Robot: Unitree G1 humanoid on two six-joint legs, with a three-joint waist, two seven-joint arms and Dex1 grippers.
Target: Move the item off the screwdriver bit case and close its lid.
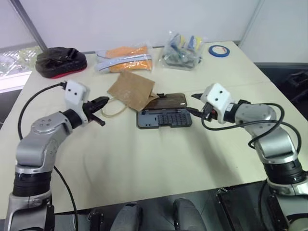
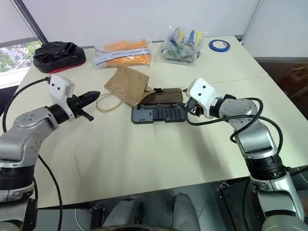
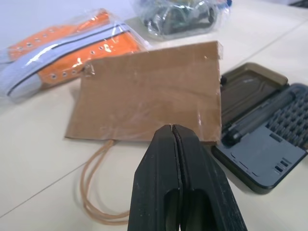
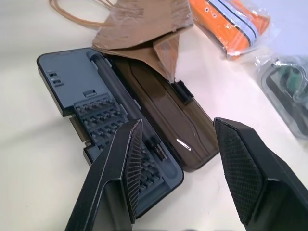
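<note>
**Bag still lapping the open case, both arms hovering**

The case lies open on the counter, its grey tray nearest the robot and the lid folded flat out behind it. The bag rests mostly on the counter, but one corner laps over the lid's end beside the black latch tab. Its loop handles trail on the counter toward the left fingers.

The left gripper hangs above the counter, fingers clenched together with nothing between them. The handles lie just beyond and below the tips, the bag's edge straight ahead of them, and the case off to one side.

The right gripper hangs at the case's other end, fingers spread apart and grasping nothing. The tray's bit rows sit under one finger, and the lid runs away from the gap between them.

Farther back sit a clear bag of orange shoes, another clear bag, a blue tape roll and a black-and-red pouch.
</note>
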